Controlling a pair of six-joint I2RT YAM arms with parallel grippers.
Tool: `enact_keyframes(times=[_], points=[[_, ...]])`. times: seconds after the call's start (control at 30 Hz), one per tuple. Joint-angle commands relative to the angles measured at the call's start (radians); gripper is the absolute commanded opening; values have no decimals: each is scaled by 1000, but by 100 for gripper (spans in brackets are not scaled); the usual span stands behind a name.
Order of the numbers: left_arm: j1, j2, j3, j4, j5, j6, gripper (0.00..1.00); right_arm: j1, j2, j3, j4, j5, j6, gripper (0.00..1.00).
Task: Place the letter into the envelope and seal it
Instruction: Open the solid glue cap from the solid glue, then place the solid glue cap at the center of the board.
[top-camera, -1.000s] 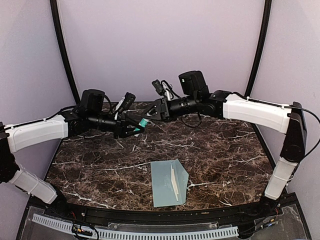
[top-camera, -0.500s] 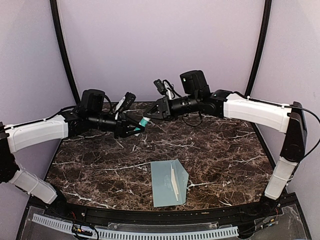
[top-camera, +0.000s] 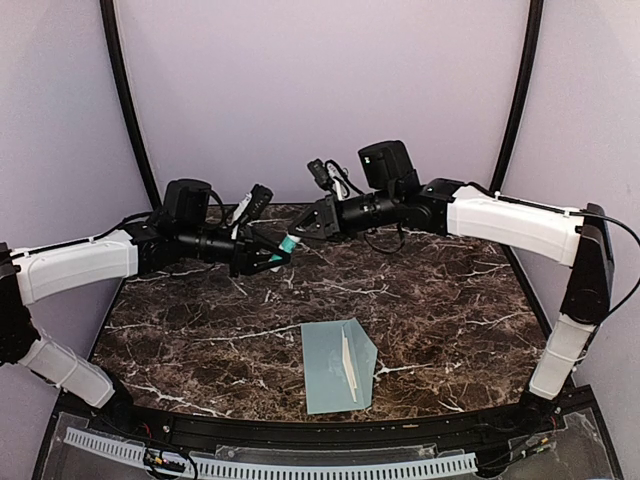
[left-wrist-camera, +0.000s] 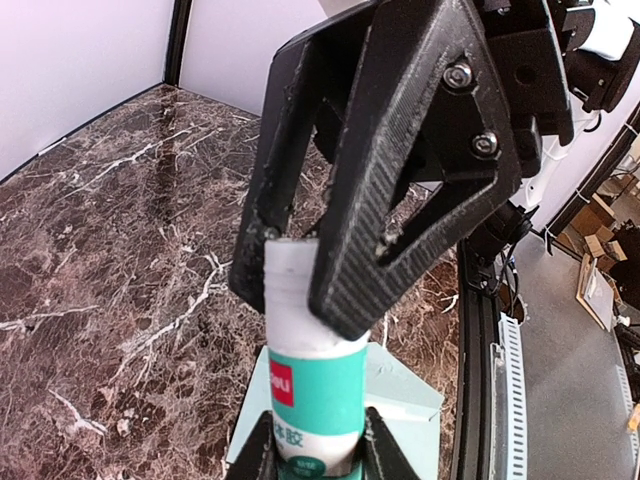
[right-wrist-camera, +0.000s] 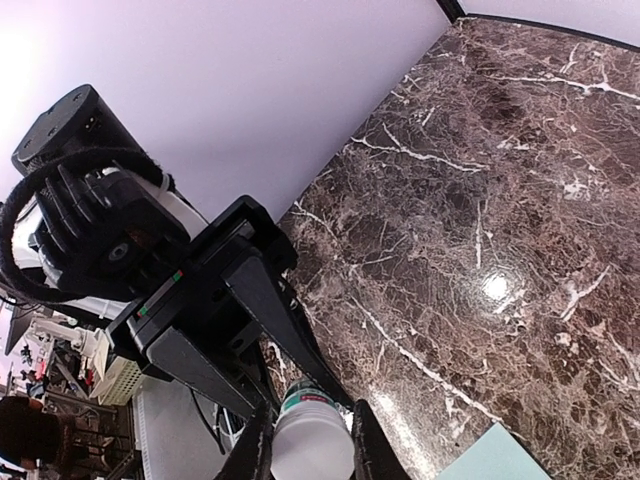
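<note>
Two grippers share the glue stick (left-wrist-camera: 315, 390): the left gripper (top-camera: 276, 252) pinches its body, the right gripper (top-camera: 301, 232) has edged in and pinches the cap (right-wrist-camera: 312, 450), so gluing the envelope (top-camera: 335, 365) seems near.

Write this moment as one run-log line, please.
left gripper: shut on glue stick body | right gripper: shut on white cap | envelope: flat on table, flap open | letter: in envelope, white edge showing

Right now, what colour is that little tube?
The glue stick is white with a teal-green label; left wrist view.
</note>
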Motion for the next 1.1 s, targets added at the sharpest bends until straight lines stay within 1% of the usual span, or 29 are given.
enact_keyframes(times=[0.0, 0.27, 0.53, 0.7, 0.77, 0.83, 0.87, 0.9, 0.93, 0.97, 1.03, 1.07], points=[[1, 11, 9, -5, -30, 7, 0, -15, -49, 49, -68, 84, -64, 3], [-1, 25, 10, -11, -45, 11, 0, -59, -115, 6, -51, 112, -60, 1], [0, 27, 12, -13, -39, 18, 0, -88, -142, -14, -52, 116, -60, 1], [8, 14, 17, -11, -74, -13, 0, -95, -147, -18, -63, 131, -70, 1], [46, -7, 19, -3, -78, -38, 0, -93, -148, -22, -75, 149, -83, 2], [139, -39, 10, 37, -55, -94, 0, -72, -144, -29, -95, 184, -104, 2], [217, -64, -1, 75, -33, -139, 0, -57, -140, -39, -104, 208, -114, 2], [259, -76, -6, 90, -28, -157, 0, -36, -133, -43, -109, 233, -123, 2], [336, -103, -13, 111, -29, -183, 1, -16, -122, -51, -116, 262, -130, 2], [371, -116, -17, 119, -36, -192, 2, 5, -110, -58, -122, 296, -133, 2], [490, -159, -37, 142, -63, -216, 2, 57, -75, -66, -124, 378, -142, 2], [511, -184, -52, 152, -88, -224, 2, 86, -56, -67, -121, 415, -146, 3]])
